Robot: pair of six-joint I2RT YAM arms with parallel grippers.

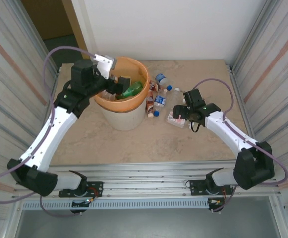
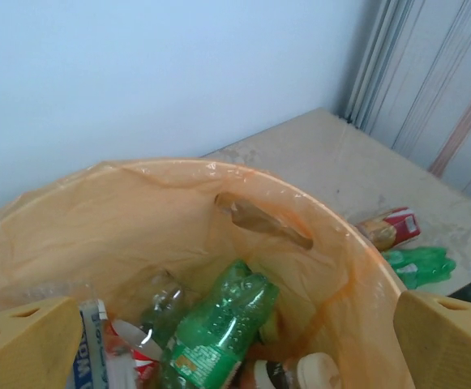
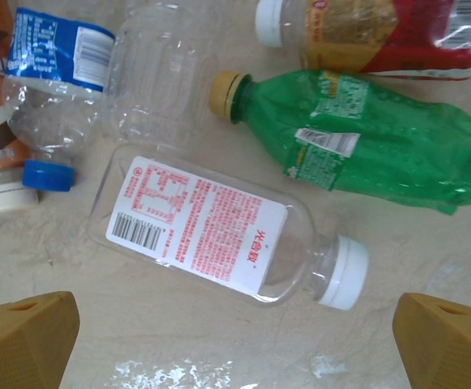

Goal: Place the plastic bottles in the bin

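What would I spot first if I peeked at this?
The big bin with its orange bag, left of the table's middle, with a green bottle lying inside. Right of it more bottles lie scattered, and the right gripper hangs open over a clear bottle with a white cap.

Top ext. cam: high behind arm bases (image 1: 82, 191) (frame bottom), looks down on whole table (image 1: 148, 144). L wrist cam: close above bin (image 2: 138, 211), peering in. R wrist cam: close, straight down on bottles (image 3: 211, 227). Top view shares both.
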